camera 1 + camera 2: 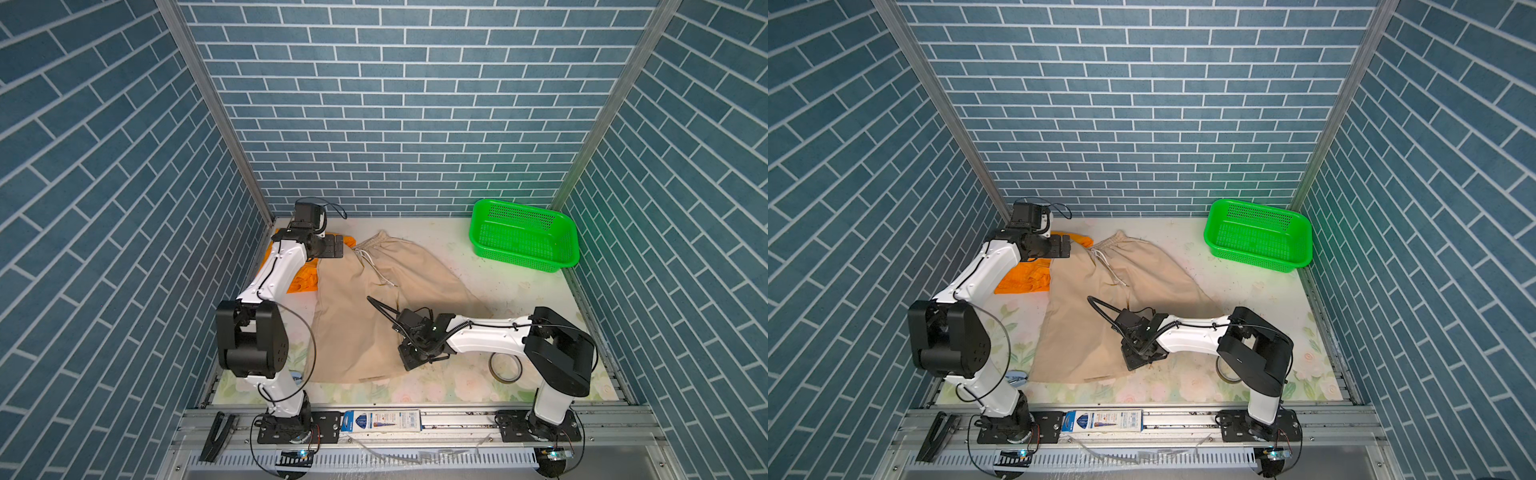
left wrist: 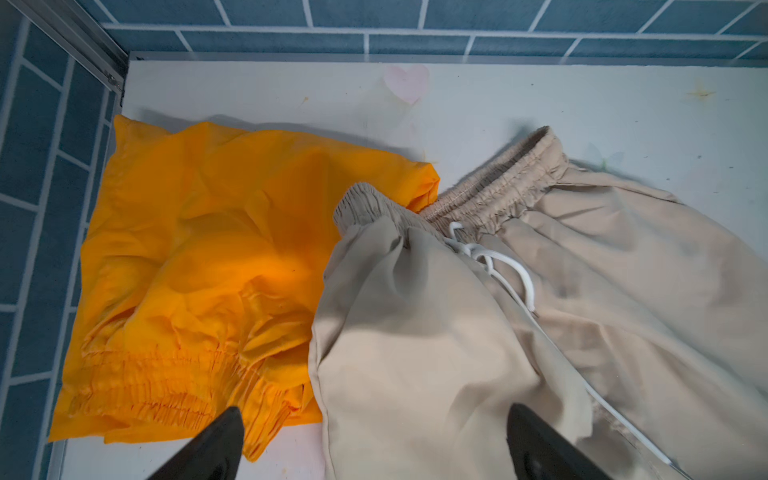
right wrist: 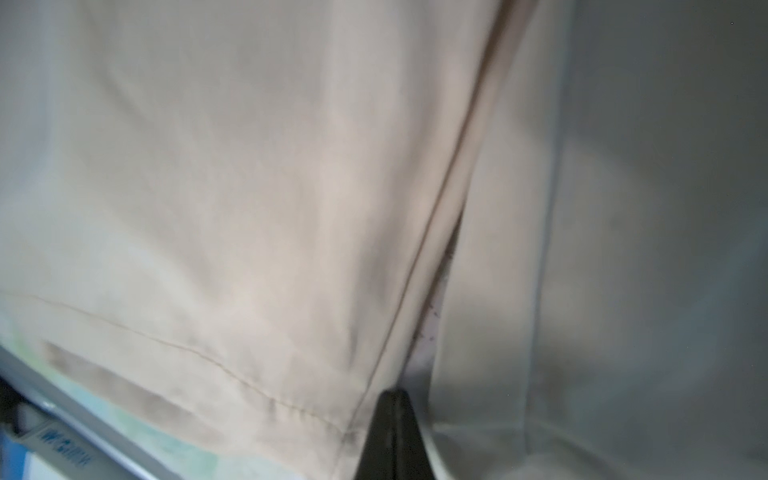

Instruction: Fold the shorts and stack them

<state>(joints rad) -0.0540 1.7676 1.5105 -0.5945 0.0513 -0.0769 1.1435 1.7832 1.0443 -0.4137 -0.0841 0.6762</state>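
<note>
- Right gripper [image 1: 409, 359]: nearest item. Jaws closed; in the right wrist view the tips meet as a single black wedge at the near hem corner of the beige shorts [image 3: 249, 187], and they appear to pinch that corner.
- Beige shorts [image 1: 353, 316]: spread mostly flat on the table [image 1: 519, 299]. The long axis runs near to far, with the leg hems at the front edge and the gathered waistband [image 2: 498, 187] at the back. From the right jaws the cloth extends away and to the left. The right arm is nearer the hem and the left arm nearer the waistband.
- Judgement: a hem-to-waistband fold would carry the pinched corner along this axis, towards the far end.
- Drawstring [image 2: 511, 270]: white and loose, trailing over the front of the beige shorts. It may snag in a fold.
- Tape roll [image 1: 505, 368]: lies on the table near the right arm, apart from the cloth.
- Orange shorts [image 1: 303, 282]: folded into a rough rectangle at the far left. The beige waistband corner overlaps their edge.
- Left gripper [image 2: 374, 409]: jaws wide apart and holding nothing. It hovers above the meeting of the two pairs, apart from the cloth.
- Green basket [image 1: 519, 206]: in the far right corner, well apart from both pairs, with nothing visible inside it.
- Surface: pale floral covering, marked and speckled. There is bare room to the right of the beige shorts.
- Enclosure: blue brick-pattern walls on three sides, close behind the orange shorts.
</note>
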